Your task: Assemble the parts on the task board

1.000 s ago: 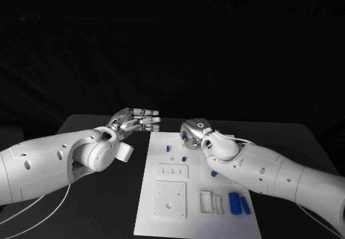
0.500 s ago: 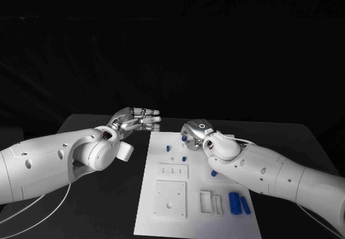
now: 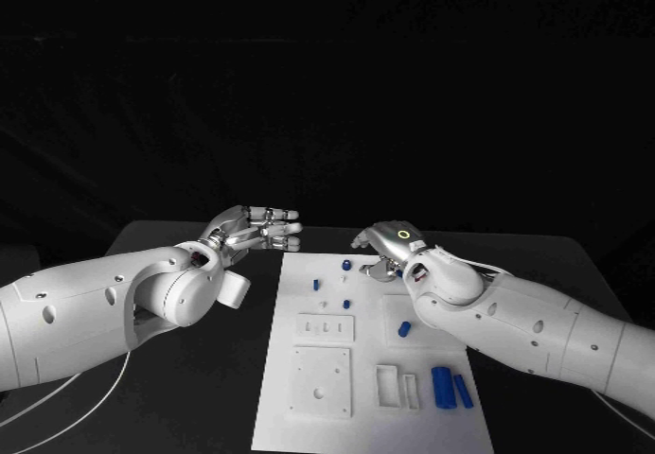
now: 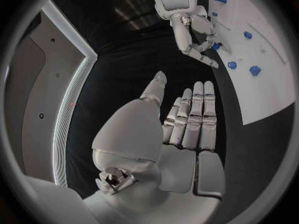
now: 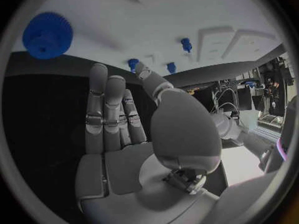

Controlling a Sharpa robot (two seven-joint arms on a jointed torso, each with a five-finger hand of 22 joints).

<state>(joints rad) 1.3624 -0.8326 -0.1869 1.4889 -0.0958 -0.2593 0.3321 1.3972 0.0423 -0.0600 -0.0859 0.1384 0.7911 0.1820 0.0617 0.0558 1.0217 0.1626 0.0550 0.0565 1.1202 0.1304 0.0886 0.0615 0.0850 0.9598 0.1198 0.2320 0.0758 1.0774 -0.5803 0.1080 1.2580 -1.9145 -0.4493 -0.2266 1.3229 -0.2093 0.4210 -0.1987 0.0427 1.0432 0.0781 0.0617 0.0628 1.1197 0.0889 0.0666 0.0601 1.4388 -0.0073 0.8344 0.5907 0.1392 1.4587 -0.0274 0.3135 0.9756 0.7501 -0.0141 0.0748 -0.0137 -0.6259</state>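
The white task board (image 3: 368,426) lies in the middle of the table. Near its far edge a blue gear-like part (image 3: 346,266) rests on the board, just off the fingertips of my right hand (image 3: 386,248). In the right wrist view that hand (image 5: 118,114) has its fingers stretched out and holds nothing, with the gear (image 5: 48,35) beyond them on the board (image 5: 124,15). My left hand (image 3: 256,228) hovers off the board's far left corner, fingers straight and empty (image 4: 187,124). Two long blue parts (image 3: 442,386) lie at the board's near right.
Small blue pegs (image 3: 317,284) stand in the board's far half, and another blue piece (image 3: 404,329) lies by my right forearm. White raised blocks (image 3: 324,378) and a slotted frame (image 3: 400,386) occupy the near half. Black table surrounds the board.
My right hand has shifted slightly to the right and up, and the blue part that was at its fingers is still in its place on the board. The left hand has stayed put.
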